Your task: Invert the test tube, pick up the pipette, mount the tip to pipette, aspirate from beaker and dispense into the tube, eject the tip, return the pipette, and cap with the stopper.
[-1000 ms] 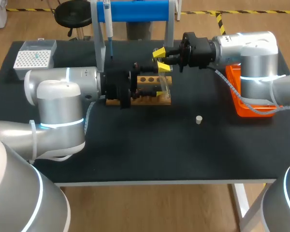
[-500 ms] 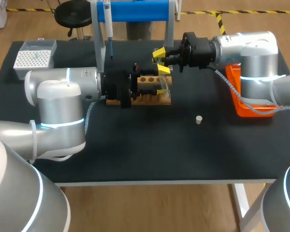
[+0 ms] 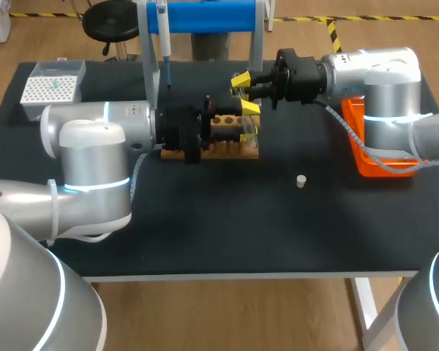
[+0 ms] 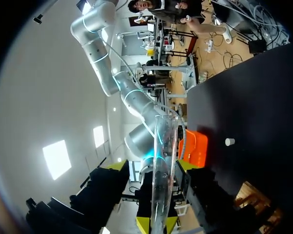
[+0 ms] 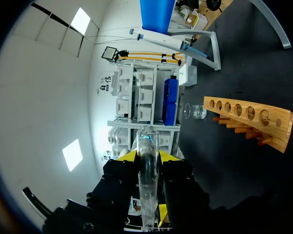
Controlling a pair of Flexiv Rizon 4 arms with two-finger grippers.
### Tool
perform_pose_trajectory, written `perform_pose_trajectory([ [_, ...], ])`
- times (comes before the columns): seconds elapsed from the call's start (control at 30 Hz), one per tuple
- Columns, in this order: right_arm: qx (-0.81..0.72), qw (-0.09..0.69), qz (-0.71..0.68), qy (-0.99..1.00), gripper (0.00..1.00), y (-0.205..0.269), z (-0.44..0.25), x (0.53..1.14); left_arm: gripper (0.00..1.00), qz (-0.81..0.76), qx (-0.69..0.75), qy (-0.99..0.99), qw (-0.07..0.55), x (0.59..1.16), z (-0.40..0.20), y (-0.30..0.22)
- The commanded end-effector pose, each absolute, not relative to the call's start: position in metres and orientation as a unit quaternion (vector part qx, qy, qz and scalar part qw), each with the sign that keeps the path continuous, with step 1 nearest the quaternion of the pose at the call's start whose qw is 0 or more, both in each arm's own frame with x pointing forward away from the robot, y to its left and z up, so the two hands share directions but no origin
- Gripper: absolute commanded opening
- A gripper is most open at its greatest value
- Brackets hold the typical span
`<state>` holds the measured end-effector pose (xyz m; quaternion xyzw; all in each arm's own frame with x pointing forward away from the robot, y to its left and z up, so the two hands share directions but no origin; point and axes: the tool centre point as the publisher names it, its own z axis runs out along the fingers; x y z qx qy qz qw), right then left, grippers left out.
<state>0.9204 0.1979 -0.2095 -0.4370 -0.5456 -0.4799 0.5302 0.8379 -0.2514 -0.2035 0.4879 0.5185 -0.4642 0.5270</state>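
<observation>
Test tube (image 3: 250, 130) edged toward right gripper (image 3: 245, 93).

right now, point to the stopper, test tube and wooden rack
stopper (image 3: 301, 180), head view, top face
test tube (image 4: 162, 170), left wrist view, mid glass wall
wooden rack (image 5: 244, 122), right wrist view, holed top board

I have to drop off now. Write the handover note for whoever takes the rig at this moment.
Left gripper: shut on the test tube, holding it clear of the wooden rack.
Right gripper: open, with its tips on either side of the tube's far end, not clamped.
Pipette hangs on the stand. Tip box is at the far left of the table, beaker near the rack's end, stopper loose on the table.
Done: tube lifted.
Left: finish the inversion, then pipetting, tip ejection, pipette return and capping.
</observation>
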Motion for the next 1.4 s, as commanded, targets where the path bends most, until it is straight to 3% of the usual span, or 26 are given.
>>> perform_pose_trajectory([
  [0.03,-0.438,0.529,-0.480,-0.546,0.00,0.1976,-0.2085,0.9199,0.49,-0.463,0.486,0.519,0.529,0.8385,-0.2045,-0.2530],
  [0.17,-0.438,0.529,-0.480,-0.546,0.00,0.1976,-0.2085,0.9199,0.38,-0.464,0.485,0.519,0.529,0.8384,-0.2048,-0.2528],
  [0.27,-0.438,0.529,-0.480,-0.546,0.00,0.1976,-0.2085,0.9199,0.25,-0.464,0.484,0.519,0.530,0.8383,-0.2049,-0.2525],
  [0.3,-0.438,0.529,-0.480,-0.546,0.00,0.1976,-0.2085,0.9199,0.08,-0.464,0.483,0.519,0.530,0.8383,-0.2049,-0.2523],
  [0.33,-0.438,0.529,-0.480,-0.546,0.00,0.1976,-0.2085,0.9199,0.00,-0.464,0.483,0.519,0.531,0.8383,-0.2049,-0.2522],
  [0.7,-0.438,0.529,-0.480,-0.546,0.00,0.1976,-0.2085,0.9199,0.00,-0.466,0.482,0.523,0.526,0.8383,-0.2051,-0.2513],
  [0.73,-0.438,0.529,-0.480,-0.546,0.09,0.1976,-0.2085,0.9199,0.00,-0.466,0.482,0.523,0.526,0.8383,-0.2051,-0.2513],
  [0.77,-0.438,0.529,-0.480,-0.546,0.74,0.1976,-0.2085,0.9199,0.00,-0.466,0.482,0.523,0.526,0.8383,-0.2051,-0.2513],
  [0.8,-0.438,0.529,-0.480,-0.546,1.00,0.1976,-0.2085,0.9199,0.00,-0.466,0.482,0.523,0.526,0.8383,-0.2051,-0.2513],
  [1.4,-0.438,0.529,-0.480,-0.546,1.00,0.1976,-0.2085,0.9199,0.00,-0.466,0.482,0.523,0.526,0.8383,-0.2051,-0.2513],
])
